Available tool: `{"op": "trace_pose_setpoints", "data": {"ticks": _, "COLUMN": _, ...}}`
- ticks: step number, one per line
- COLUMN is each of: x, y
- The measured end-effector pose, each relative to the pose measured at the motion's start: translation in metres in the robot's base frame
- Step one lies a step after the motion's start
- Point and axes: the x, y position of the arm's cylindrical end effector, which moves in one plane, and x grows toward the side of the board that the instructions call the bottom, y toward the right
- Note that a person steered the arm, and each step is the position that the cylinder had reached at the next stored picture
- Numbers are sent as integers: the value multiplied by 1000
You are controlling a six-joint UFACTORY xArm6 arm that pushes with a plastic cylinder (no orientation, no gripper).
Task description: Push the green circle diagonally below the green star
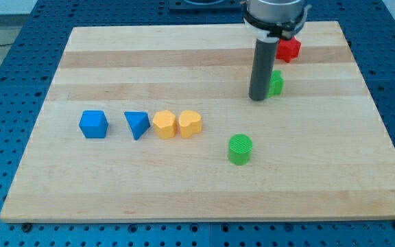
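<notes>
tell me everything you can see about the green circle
The green circle is a short, bright green cylinder that looks like ridged plastic, standing upright on its flat base on the wooden board, right of centre toward the view's bottom. Nothing touches it: my tip is well above it in the view, beside the green star.

Open board surrounds the green circle (240, 149) on all sides; far right, the green star (276, 83) and red block (288, 49) crowd my tip (257, 98).

The arm comes down from the view's top, right of centre, ending in a straight dark rod held upright (its upper housing cropped); my tip (258, 99) meets the desk.
</notes>
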Motion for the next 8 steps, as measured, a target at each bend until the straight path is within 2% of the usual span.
{"op": "trace_pose_setpoints", "data": {"ticks": 1, "x": 47, "y": 36}}
{"op": "trace_pose_setpoints", "data": {"ticks": 2, "x": 110, "y": 34}}
{"op": "trace_pose_setpoints", "data": {"ticks": 3, "x": 149, "y": -14}}
{"op": "trace_pose_setpoints", "data": {"ticks": 4, "x": 144, "y": -57}}
{"op": "trace_pose_setpoints", "data": {"ticks": 8, "x": 86, "y": -20}}
